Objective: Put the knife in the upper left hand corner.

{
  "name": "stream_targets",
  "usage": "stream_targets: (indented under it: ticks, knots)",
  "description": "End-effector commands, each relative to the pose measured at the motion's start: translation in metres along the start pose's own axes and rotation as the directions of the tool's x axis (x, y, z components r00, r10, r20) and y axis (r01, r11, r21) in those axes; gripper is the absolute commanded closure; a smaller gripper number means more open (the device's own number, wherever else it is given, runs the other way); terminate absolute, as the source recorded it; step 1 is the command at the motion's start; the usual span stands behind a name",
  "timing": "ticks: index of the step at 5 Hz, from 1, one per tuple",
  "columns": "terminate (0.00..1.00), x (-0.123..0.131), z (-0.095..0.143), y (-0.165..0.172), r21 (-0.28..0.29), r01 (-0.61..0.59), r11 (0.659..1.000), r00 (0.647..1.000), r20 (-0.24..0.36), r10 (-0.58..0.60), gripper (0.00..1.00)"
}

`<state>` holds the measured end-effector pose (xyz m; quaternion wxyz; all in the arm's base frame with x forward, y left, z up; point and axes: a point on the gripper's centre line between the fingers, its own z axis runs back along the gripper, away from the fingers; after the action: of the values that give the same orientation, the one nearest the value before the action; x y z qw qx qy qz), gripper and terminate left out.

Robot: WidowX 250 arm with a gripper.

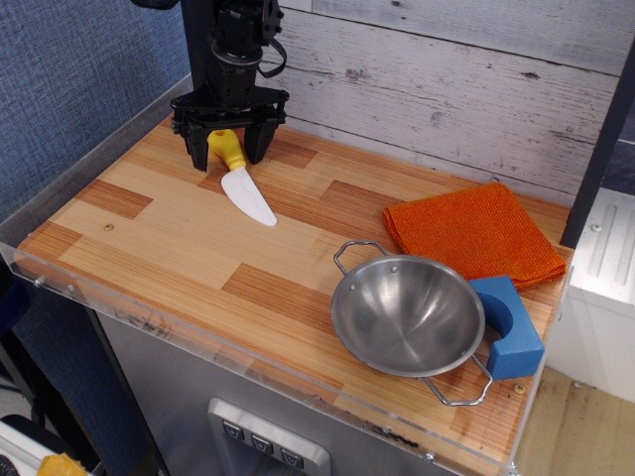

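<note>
The knife (241,180), with a yellow handle and a white blade, lies flat on the wood-patterned tabletop near the upper left hand corner (171,121). That corner sits at the foot of the black vertical post (200,50). The blade points toward the front right. My gripper (224,139) is open. Its black fingers (189,134) stand spread on either side of the yellow handle and are not closed on it. The far end of the handle is partly hidden under the gripper.
An orange cloth (474,232) lies at the back right. A steel bowl (407,315) with wire handles sits at the front right, with a blue block (511,337) beside it. A clear acrylic rim (149,322) edges the table. A plank wall stands behind.
</note>
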<state>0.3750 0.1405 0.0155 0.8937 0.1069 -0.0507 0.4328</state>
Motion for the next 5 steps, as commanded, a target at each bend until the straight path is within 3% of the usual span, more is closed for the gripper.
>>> stream_targets:
  ticks: [1,3,5]
  knots:
    - [0.0,-0.002,0.067,0.008,-0.065,0.012,0.998,0.991,0.132,-0.004,0.0]
    - [0.0,-0.016,0.117,0.029,-0.145,0.042,0.989,0.978,0.207,-0.011,0.0]
    - [0.0,-0.051,0.16,0.06,-0.181,0.122,0.976,0.949,0.31,-0.062,0.0]
